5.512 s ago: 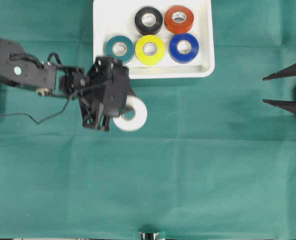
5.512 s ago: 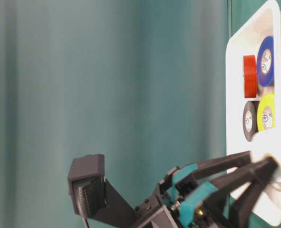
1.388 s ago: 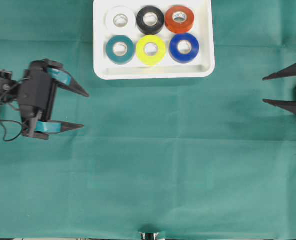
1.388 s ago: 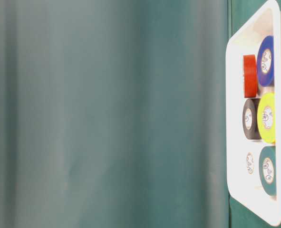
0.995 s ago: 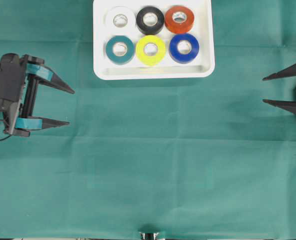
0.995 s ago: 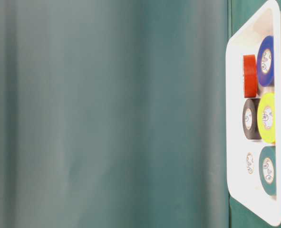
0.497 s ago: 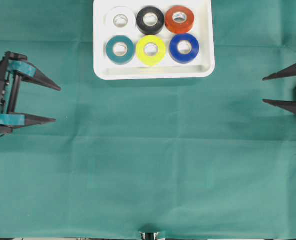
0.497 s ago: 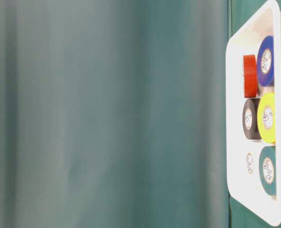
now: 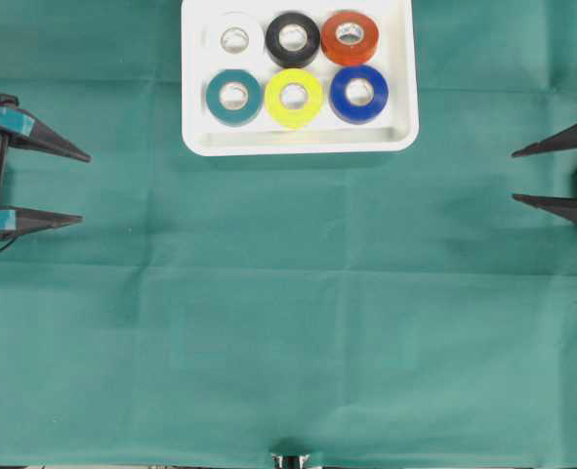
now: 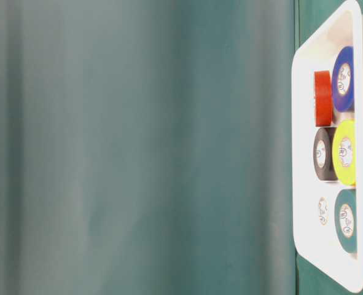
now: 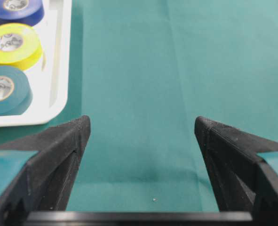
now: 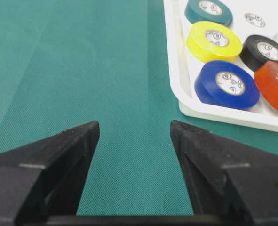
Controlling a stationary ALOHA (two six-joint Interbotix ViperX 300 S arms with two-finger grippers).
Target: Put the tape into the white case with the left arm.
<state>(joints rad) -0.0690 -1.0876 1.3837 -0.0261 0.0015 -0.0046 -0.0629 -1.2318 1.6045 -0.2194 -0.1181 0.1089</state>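
The white case (image 9: 298,145) sits at the top middle of the green cloth and holds several tape rolls. The white tape (image 9: 233,39) lies flat in its far left corner, beside the black roll (image 9: 290,38) and behind the teal roll (image 9: 233,96). My left gripper (image 9: 85,189), with teal bands, hangs open at the left edge, well clear of the case, with only cloth between its fingers (image 11: 142,121). My right gripper (image 9: 513,176) stands open at the right edge, likewise holding nothing (image 12: 134,124). The table-level view shows the case (image 10: 301,153) and the white tape (image 10: 322,211).
Red (image 9: 350,37), yellow (image 9: 293,97) and blue (image 9: 358,93) rolls fill the other places in the case. Green cloth (image 9: 298,313) covers the whole table. A small dark fitting (image 9: 290,457) sits at the front edge.
The white tape, earlier held by my left gripper over the cloth, now lies in the case. The left gripper has drawn back leftward, still open. The right arm has not moved.
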